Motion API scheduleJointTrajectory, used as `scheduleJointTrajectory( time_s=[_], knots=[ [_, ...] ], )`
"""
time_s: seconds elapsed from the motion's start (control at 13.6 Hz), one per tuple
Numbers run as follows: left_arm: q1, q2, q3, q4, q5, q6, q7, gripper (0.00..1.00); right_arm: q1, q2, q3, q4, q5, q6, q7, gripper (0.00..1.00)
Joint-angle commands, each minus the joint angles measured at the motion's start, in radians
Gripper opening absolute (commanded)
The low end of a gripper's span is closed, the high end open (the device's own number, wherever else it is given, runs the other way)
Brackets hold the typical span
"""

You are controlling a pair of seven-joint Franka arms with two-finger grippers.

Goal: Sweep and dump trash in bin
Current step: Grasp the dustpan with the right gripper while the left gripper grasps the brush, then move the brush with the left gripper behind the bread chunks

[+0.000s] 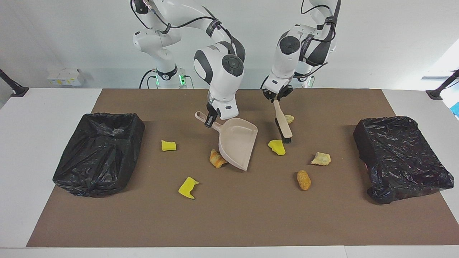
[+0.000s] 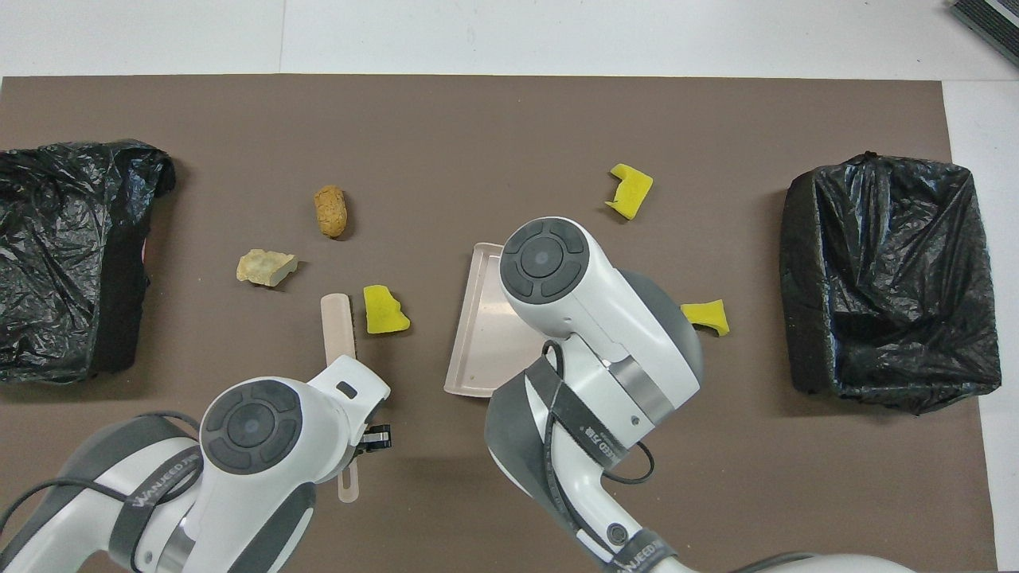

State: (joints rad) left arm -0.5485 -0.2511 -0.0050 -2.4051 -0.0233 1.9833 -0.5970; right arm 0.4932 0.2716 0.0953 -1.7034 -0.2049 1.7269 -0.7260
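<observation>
I have the right gripper [image 1: 209, 120] pinched on the handle of the beige dustpan [image 1: 238, 142], which hangs tilted over the middle of the brown mat [image 1: 229, 222], its open mouth turned toward the left arm's end and its lower edge down beside an orange bread-like lump [image 1: 216, 158]; I cannot tell whether pan and lump touch. My left gripper [image 1: 277, 95] is clamped on the handle of a small brush [image 1: 282, 123], bristles pointing down and hovering just beside a yellow foam chunk [image 1: 277, 147], on the side of that chunk toward the left arm's end. The trash is scattered loose on the mat, none of it in the pan that I can see: a second yellow chunk [image 1: 168, 145] lies toward the right arm's end, a third yellow chunk [image 1: 188, 187] lies farther from the robots than that one, a pale rocky lump [image 1: 321, 158] and an orange oval lump [image 1: 303, 179] sit toward the left arm's end, and another tan lump [image 1: 289, 118] shows partly hidden by the brush handle. From overhead the brush [image 2: 337, 326] lies alongside the yellow chunk [image 2: 384, 309], with the dustpan [image 2: 476, 334] just past it. A black-bagged bin [image 1: 98, 152] sits at the right arm's end and another bagged bin [image 1: 401, 157] at the left arm's end, both well apart from the pieces.
</observation>
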Motion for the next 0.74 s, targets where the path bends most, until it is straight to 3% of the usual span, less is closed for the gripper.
scheduleJointTrajectory(
  time_s=[0.0,0.22,0.44,0.66],
  knots=[
    [0.079,0.047,-0.01,0.075,0.035,-0.061,0.09,0.0,-0.005,-0.04,0.003,-0.085,-0.037,0.078,-0.131,0.0],
    [0.198,0.088,-0.01,0.118,0.08,-0.057,0.265,0.0,-0.007,-0.034,0.003,-0.151,-0.045,0.21,-0.213,0.0],
    [0.292,0.173,-0.01,0.243,0.147,-0.07,0.393,0.0,-0.013,-0.032,0.003,-0.151,-0.047,0.212,-0.227,0.0],
    [0.393,0.228,-0.009,0.293,0.187,-0.026,0.55,0.0,-0.015,-0.031,0.003,-0.151,-0.047,0.212,-0.224,0.0]
  ],
)
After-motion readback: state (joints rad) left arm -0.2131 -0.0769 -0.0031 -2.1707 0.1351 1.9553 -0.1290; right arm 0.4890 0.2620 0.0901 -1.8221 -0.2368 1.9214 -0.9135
